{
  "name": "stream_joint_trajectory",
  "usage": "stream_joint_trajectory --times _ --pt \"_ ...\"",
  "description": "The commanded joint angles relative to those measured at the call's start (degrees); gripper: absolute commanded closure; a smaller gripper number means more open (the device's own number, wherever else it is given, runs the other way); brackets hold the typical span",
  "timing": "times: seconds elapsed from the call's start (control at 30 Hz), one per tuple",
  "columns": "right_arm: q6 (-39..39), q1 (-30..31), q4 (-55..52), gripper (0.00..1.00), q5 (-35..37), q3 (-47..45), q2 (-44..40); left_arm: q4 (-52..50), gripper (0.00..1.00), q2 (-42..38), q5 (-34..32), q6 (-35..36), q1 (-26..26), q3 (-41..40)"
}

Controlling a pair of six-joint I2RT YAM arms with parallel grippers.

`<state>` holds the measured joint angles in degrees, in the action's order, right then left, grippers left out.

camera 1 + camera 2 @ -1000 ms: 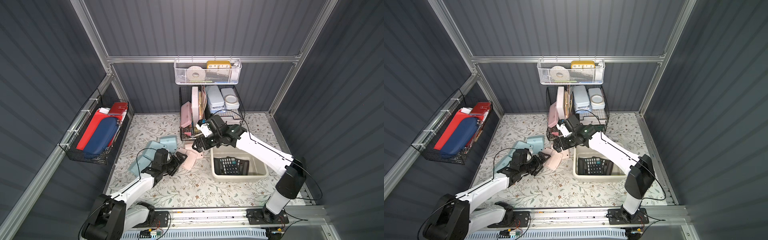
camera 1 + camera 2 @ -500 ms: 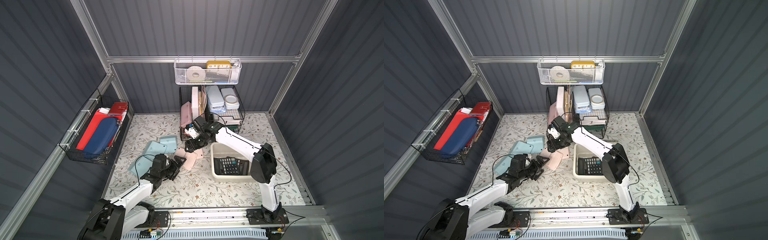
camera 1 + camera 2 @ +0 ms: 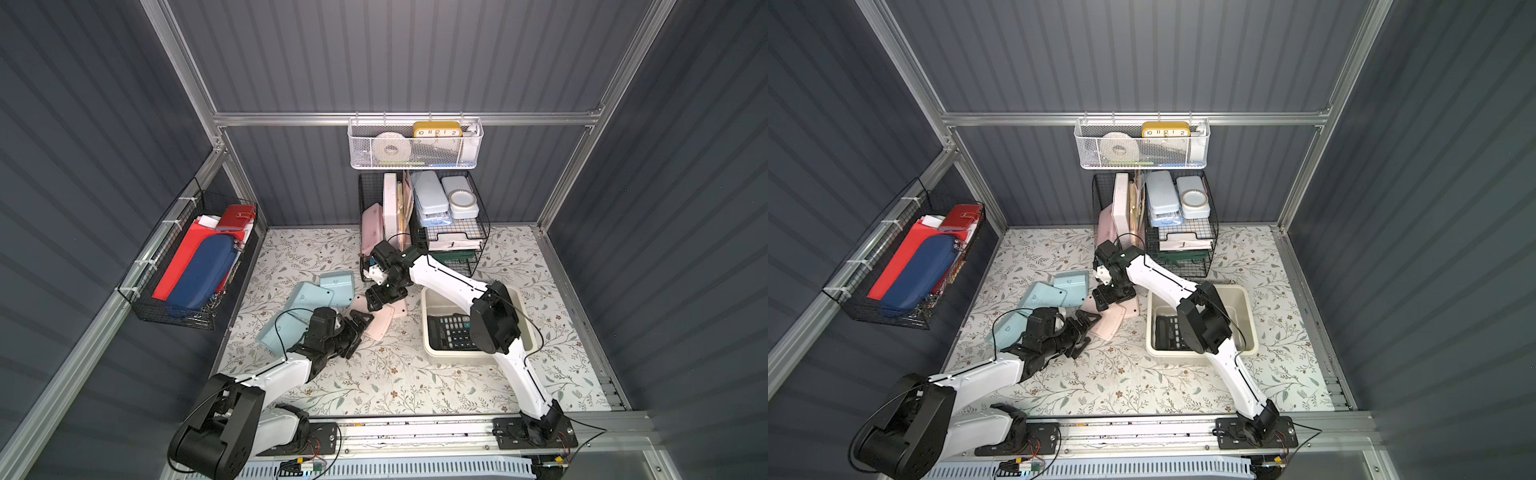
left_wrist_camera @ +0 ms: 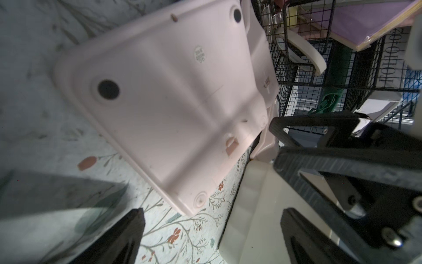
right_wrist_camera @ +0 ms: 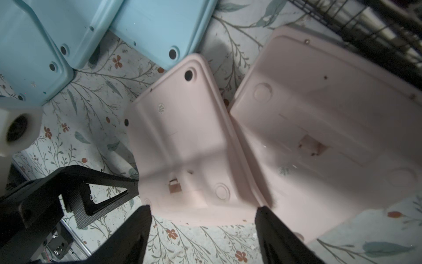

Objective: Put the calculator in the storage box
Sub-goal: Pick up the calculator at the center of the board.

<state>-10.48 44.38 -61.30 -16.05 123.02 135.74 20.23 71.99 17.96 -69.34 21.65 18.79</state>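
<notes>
My right tool (image 3: pixel 378 301) has come down near the wire rack, half-narrowed astride a pink calculator (image 5: pixel 182 141); my left tool (image 3: pixel 360 332) waits wide, empty. Likely the next pickup.

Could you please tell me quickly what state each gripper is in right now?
Left gripper: open, holding nothing.
Right gripper: jaws apart astride the pink calculator at its end; whether it grips cannot be told.

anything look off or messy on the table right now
Yes: two pink calculators lie back side up and askew on the floral mat, edges meeting, beside three light blue ones strewn at odd angles, also back up. A black calculator already sits in the storage box.
</notes>
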Motion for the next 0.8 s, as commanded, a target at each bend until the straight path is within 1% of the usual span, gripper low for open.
stream_joint_trajectory --times 0.0,0.13,0.27,0.47,0.53,0.6,0.67,0.77 --pt "0.66 0.25 -1.03 0.25 -1.11 1.62 1.42 3.1 0.05 2.15 -0.25 0.1 -0.47 -1.12" --pt "0.63 0.23 -1.08 0.25 -1.75 1.43 2.48 6.17 0.08 5.27 0.58 0.26 -0.56 -1.64" --pt "0.38 0.22 -0.08 0.25 -4.13 1.17 3.27 9.96 0.13 7.38 0.6 0.35 -0.59 -2.69" --pt "-0.54 -0.23 1.25 0.24 -5.01 1.43 4.6 12.18 0.2 9.31 0.48 0.43 -0.6 -3.23" --pt "-0.85 -0.6 1.58 0.24 -5.33 1.43 4.94 12.64 0.21 9.64 0.65 0.49 -0.57 -3.4" --pt "-0.9 -0.79 1.53 0.24 -5.6 1.28 5.14 13.07 0.23 9.58 0.95 0.48 -0.57 -3.41" --pt "-0.69 -0.79 1.09 0.24 -6.85 1.02 4.92 13.52 0.28 8.57 1.78 0.35 -0.56 -3.26" --pt "-1.22 -0.79 2.68 0.24 -10.24 -1.42 3.12 11.72 0.32 4.73 1.92 -0.02 -0.6 -2.66"
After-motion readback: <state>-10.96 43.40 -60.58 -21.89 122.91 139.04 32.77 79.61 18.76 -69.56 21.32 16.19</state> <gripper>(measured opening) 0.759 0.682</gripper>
